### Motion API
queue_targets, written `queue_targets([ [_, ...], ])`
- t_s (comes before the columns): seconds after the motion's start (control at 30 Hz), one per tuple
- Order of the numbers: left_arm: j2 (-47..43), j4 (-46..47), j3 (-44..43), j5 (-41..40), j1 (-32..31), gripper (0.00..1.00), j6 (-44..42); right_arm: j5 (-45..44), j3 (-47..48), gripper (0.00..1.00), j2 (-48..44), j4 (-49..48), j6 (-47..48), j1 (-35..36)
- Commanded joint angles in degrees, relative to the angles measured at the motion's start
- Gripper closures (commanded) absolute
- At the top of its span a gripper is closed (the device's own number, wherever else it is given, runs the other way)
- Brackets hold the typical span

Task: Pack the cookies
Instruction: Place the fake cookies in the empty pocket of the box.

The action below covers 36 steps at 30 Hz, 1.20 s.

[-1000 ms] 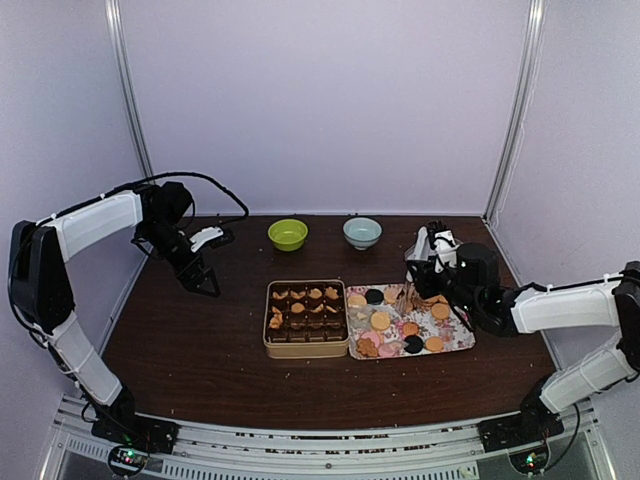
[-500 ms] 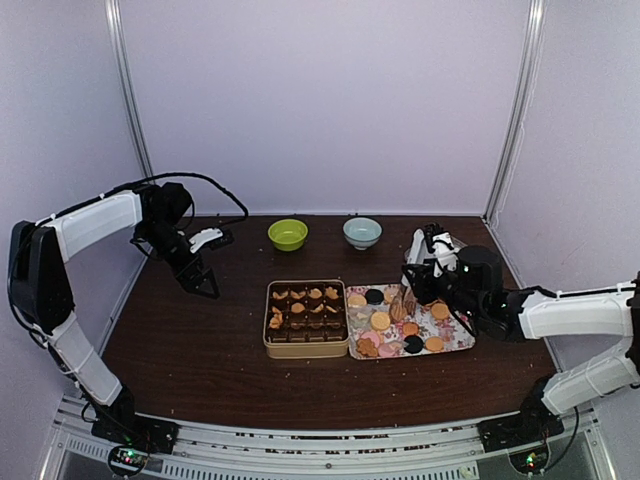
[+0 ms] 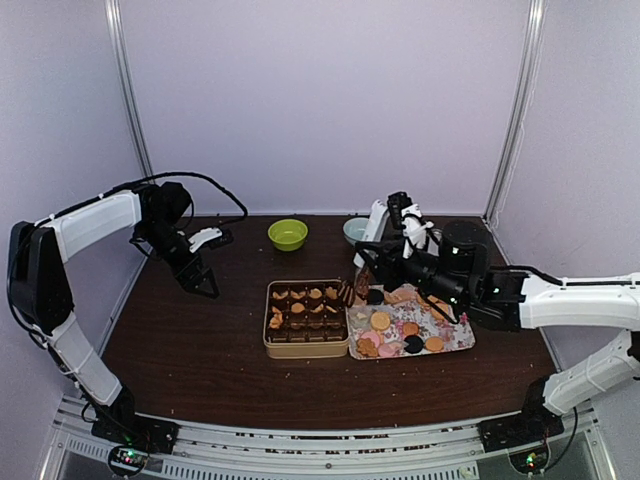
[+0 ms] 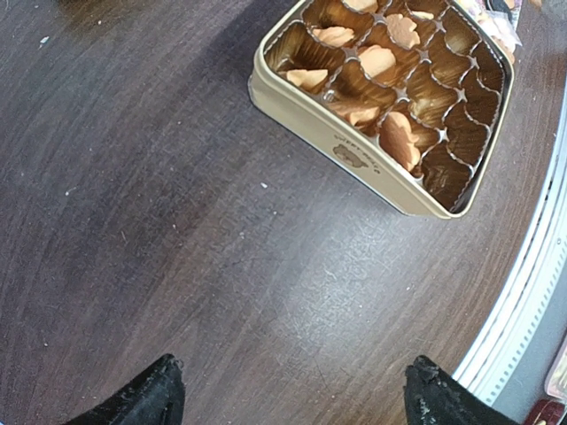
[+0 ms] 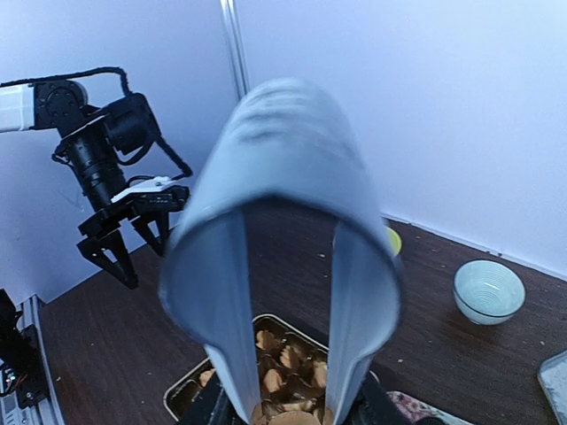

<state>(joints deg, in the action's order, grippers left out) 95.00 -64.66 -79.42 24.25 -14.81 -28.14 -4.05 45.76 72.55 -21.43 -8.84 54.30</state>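
Right gripper (image 5: 291, 407), with tongs (image 5: 283, 418), now over part-filled tin (image 4: 354, 155)

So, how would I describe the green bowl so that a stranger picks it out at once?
Start from the dark brown table and look to its far edge, near the back wall. Two small bowls stand there, beyond the tan tin. The green bowl is the left one, bright lime; the pale blue bowl stands to its right.

Dark table (image 3: 180, 350): tin (image 3: 305, 349), tray (image 3: 455, 336), bowls (image 3: 288, 234)
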Motion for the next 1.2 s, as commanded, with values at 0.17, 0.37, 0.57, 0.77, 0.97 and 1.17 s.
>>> queue_targets([
  [0.17, -2.32, -0.28, 0.2, 0.57, 0.78, 0.11, -0.57, 5.05, 12.17, 0.73, 14.29, -5.53, -1.12, 6.26],
  [0.37, -2.93, -0.28, 0.39, 0.53, 0.89, 0.11, -0.77, 5.86, 15.8, 0.72, 20.06, -6.09, -0.7, 6.71],
  [0.57, -3.2, -0.26, 0.92, 0.47, 1.11, 0.11, -0.87, 6.06, 16.64, 0.68, 23.09, -6.22, -0.76, 6.84],
  [0.77, -3.41, -0.29, 0.91, 0.54, 1.28, 0.11, -0.86, 4.83, 17.23, 0.67, 25.29, -7.58, -0.45, 6.76],
  [0.97, -3.75, -0.29, 1.08, 0.49, 1.38, 0.11, -0.89, 3.53, 17.43, 0.64, 26.13, -8.02, 0.53, 6.65],
  [1.17, -3.95, -0.25, 1.02, 0.88, 1.37, 0.11, -0.75, 2.56, 17.56, 0.63, 26.48, -8.41, 0.97, 6.52],
])
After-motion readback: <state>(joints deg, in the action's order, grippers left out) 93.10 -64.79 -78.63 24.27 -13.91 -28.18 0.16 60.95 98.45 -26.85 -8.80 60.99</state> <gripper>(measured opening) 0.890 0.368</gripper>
